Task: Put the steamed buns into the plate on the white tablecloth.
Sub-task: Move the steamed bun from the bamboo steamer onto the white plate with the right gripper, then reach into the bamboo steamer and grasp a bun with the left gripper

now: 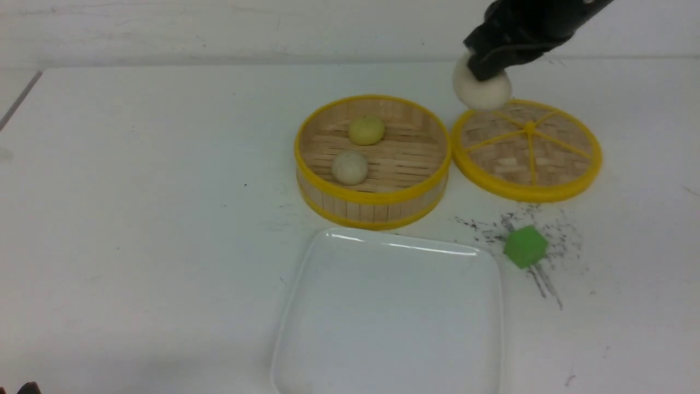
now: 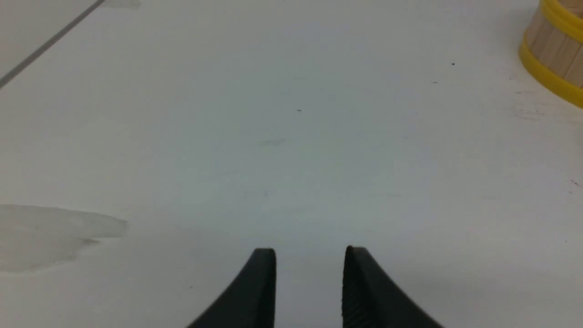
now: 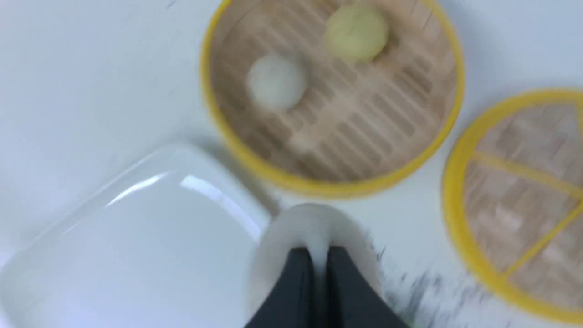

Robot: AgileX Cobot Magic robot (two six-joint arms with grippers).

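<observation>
My right gripper [image 1: 488, 70] is shut on a pale steamed bun [image 1: 484, 92] and holds it in the air at the back right, over the far edge of the woven lid [image 1: 528, 149]. The right wrist view shows that bun [image 3: 314, 228] pinched between the dark fingers [image 3: 298, 282]. A pale yellow bun [image 1: 366, 130] and a beige-grey bun [image 1: 350, 167] lie inside the bamboo steamer [image 1: 373, 203]. The white square plate [image 1: 394, 249] sits on the white tablecloth [image 1: 153, 208] in front of the steamer, with nothing on it. My left gripper [image 2: 309, 255] hovers open over bare cloth.
A green cube [image 1: 525, 247] rests on dark scratch marks to the right of the plate. The steamer's wall [image 2: 553, 64] shows at the edge of the left wrist view. A dark line [image 1: 19, 101] marks the table's far left.
</observation>
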